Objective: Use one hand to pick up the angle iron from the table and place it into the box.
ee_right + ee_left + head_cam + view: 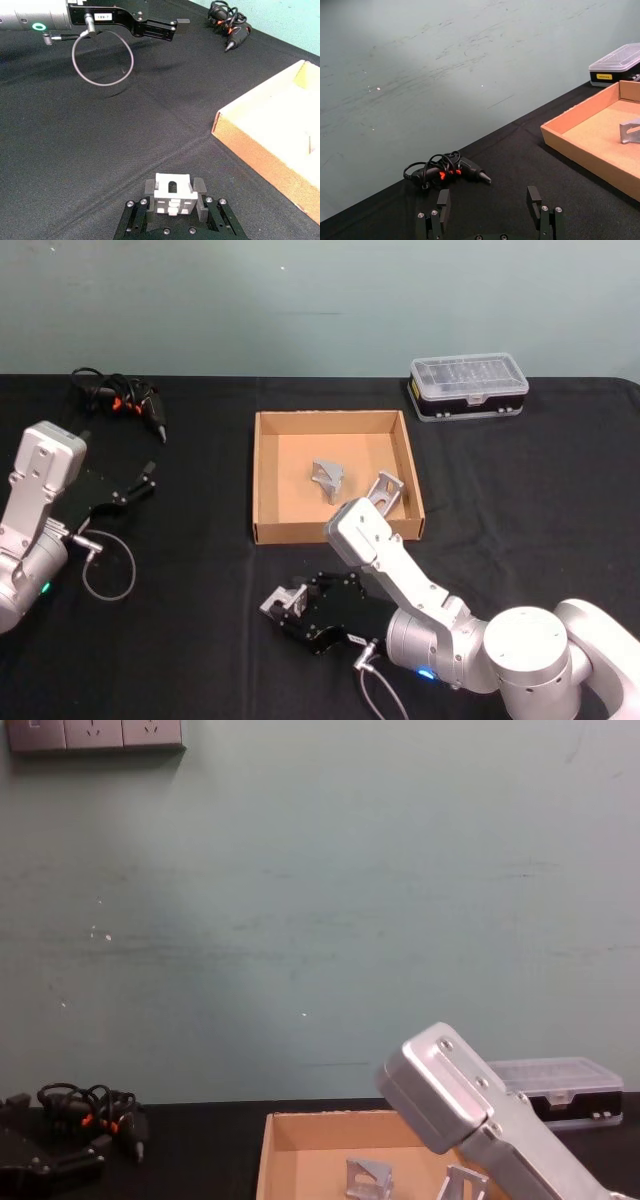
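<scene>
Our right gripper [283, 606] is clenched on an angle iron [172, 193], low over the table [200, 640] at its near edge. The box [266, 480] lies far and slightly right of it, so we judge the carry goes away from us over the near wall. Two more irons [329, 479] already lie in the box. Our left gripper [140, 482] is parked at left, fingers apart, empty. A case [468, 386] sits far right, a corded tool [120, 400] far left.

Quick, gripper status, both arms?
Left gripper: open, empty.
Right gripper: shut on an angle iron, short of the box.
</scene>
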`<state>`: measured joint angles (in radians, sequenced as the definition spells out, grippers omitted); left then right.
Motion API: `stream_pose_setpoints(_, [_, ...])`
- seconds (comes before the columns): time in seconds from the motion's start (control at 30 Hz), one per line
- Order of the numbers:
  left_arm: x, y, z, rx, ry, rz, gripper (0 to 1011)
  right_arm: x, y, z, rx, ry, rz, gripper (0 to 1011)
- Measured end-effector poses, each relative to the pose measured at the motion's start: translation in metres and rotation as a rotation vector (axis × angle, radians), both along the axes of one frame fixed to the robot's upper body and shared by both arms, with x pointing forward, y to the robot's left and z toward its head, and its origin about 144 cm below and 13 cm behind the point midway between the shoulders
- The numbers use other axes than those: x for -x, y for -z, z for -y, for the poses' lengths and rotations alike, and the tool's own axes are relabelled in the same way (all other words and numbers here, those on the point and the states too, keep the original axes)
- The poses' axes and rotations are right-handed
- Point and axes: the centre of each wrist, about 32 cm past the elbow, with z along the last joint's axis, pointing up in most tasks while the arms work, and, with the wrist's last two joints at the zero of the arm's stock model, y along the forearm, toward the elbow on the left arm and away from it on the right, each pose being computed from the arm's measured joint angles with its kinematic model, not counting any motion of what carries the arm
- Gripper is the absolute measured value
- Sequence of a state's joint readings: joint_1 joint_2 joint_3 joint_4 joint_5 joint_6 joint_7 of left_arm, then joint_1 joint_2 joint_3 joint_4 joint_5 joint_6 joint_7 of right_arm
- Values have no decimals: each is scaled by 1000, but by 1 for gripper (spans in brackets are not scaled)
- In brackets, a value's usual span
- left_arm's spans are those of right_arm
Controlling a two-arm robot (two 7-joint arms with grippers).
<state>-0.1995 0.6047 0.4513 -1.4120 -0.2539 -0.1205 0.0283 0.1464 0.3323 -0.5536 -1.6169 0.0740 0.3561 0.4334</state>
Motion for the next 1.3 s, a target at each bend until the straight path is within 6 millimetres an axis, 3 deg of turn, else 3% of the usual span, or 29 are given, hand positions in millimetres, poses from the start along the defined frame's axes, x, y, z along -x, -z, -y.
stream_pose_setpoints(0.5, [0, 0, 0, 0, 0, 0, 1000, 1, -7, 3, -31, 3, 16, 451])
stream_pose_setpoints(0.9, [0, 0, 0, 0, 0, 0, 1000, 3, -43, 29, -78, 62, 182, 451])
stream_pose_setpoints(1.3, [0, 0, 0, 0, 0, 0, 1000, -30, -61, 62, -57, 214, 281, 451])
